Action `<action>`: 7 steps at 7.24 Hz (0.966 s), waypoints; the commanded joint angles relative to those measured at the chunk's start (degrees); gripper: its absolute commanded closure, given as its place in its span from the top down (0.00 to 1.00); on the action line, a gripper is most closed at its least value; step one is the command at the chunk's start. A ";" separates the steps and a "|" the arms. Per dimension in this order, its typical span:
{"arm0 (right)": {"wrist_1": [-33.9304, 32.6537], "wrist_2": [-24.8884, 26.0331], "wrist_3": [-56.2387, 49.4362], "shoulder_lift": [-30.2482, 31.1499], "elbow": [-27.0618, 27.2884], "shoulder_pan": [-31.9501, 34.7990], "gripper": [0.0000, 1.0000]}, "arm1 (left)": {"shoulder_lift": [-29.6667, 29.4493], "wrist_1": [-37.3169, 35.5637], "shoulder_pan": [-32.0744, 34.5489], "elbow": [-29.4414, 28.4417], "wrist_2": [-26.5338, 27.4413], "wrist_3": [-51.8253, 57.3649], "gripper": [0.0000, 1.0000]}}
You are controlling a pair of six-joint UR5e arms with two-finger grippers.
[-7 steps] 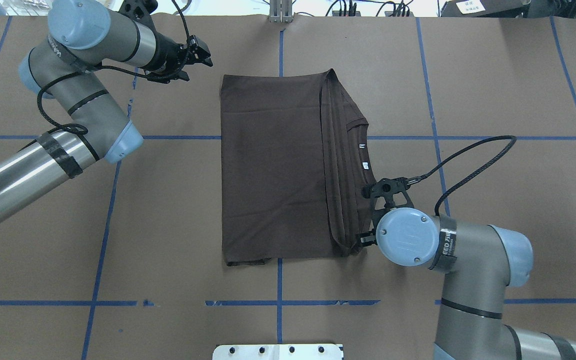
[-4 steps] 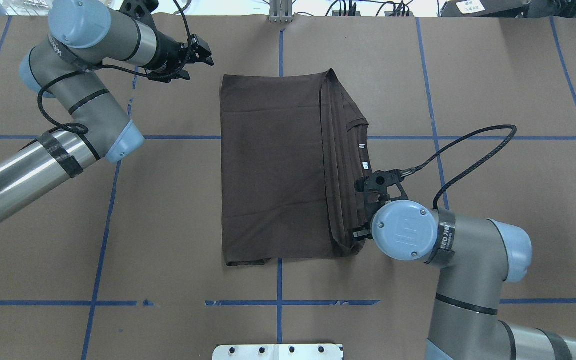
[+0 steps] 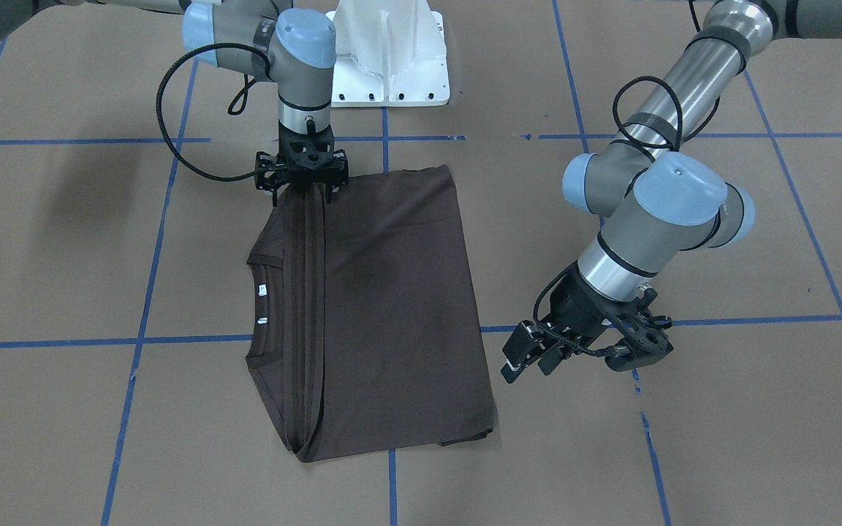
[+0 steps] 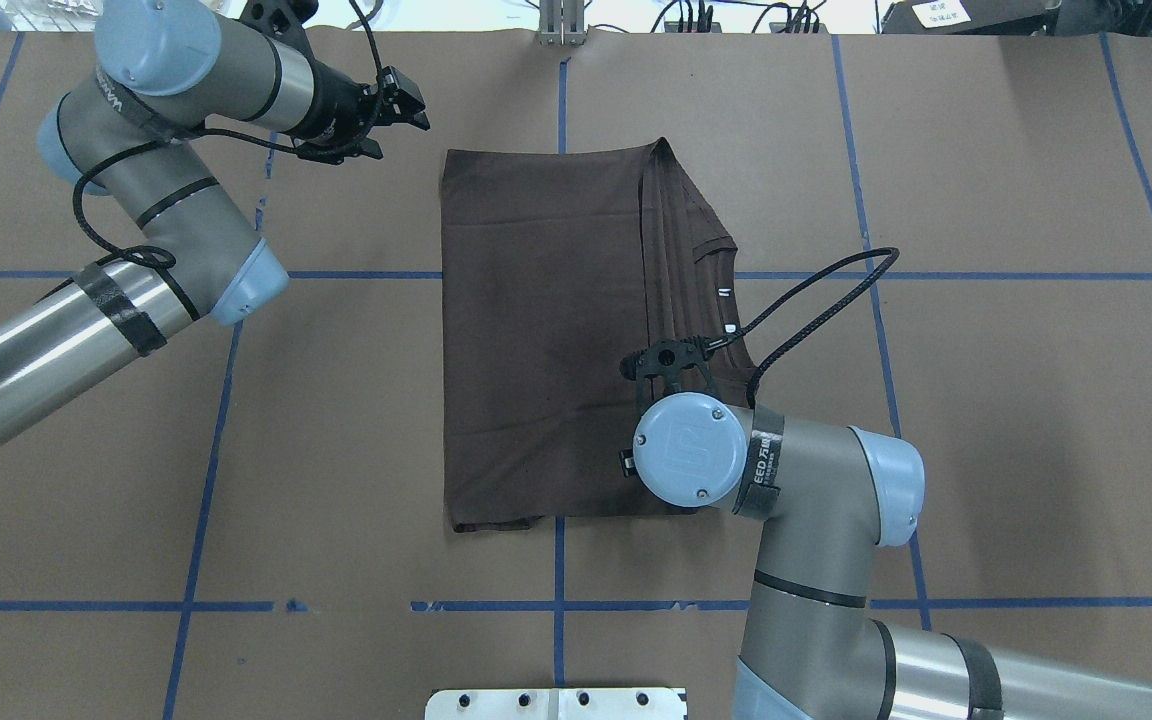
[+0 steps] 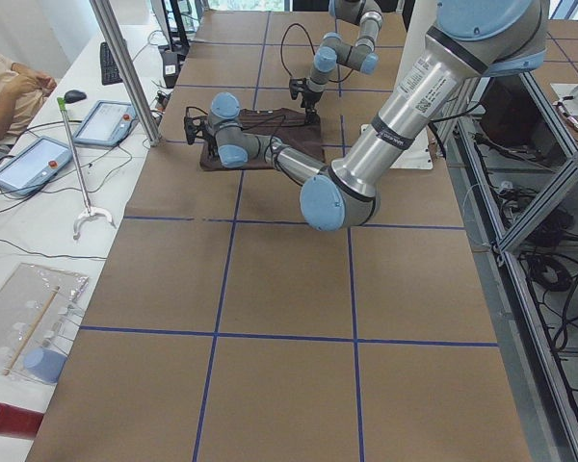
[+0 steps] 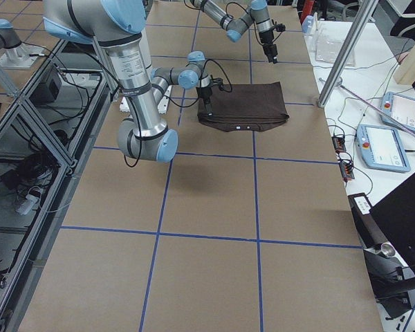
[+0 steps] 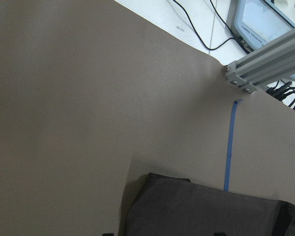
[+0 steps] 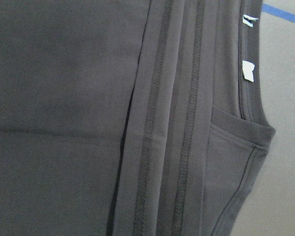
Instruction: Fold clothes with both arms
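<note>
The dark brown T-shirt (image 4: 536, 330) lies folded into a rectangle in the middle of the table. Its collar and white neck tags (image 4: 726, 310) sit on the robot's right side. My right gripper (image 3: 302, 196) points straight down over the shirt's (image 3: 392, 292) near right corner, fingers apart and nothing visibly held. The wrist (image 4: 688, 448) hides it from overhead. Its camera looks straight onto stacked hems and tags (image 8: 248, 71). My left gripper (image 4: 401, 112) hovers open off the far left corner, clear of the cloth (image 7: 206, 211).
Blue tape lines (image 4: 558, 560) grid the brown table cover. The white pedestal base (image 3: 392, 51) stands at the robot's edge. An aluminium post (image 7: 260, 64) rises past the far edge, with tablets (image 6: 384, 145) and a seated person (image 5: 5, 87) beyond.
My right arm has swung left, from beside the shirt's right edge to above its near right part. The shirt and my left arm have hardly moved.
</note>
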State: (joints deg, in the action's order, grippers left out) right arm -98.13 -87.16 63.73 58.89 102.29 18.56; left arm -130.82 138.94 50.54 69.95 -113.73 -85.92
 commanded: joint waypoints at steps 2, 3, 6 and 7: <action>-2.57 -0.46 -1.14 0.43 0.36 0.42 1.00 | 0.13 -0.78 0.00 1.16 -0.09 -0.04 0.74; -2.94 -0.55 -1.50 2.18 1.15 0.69 1.00 | 0.04 -0.69 0.00 1.16 -0.09 -0.12 0.74; -3.21 -0.64 -5.27 10.08 8.52 1.31 1.00 | 0.04 -0.78 -0.09 1.68 -0.09 -0.21 0.74; -3.03 -0.20 -4.15 9.41 8.19 0.61 1.00 | -0.05 -0.86 -0.09 2.21 -0.09 -0.30 0.74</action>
State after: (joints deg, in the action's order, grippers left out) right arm -101.28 -87.70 59.42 67.34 109.48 19.59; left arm -130.79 138.14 50.48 71.72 -113.82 -86.13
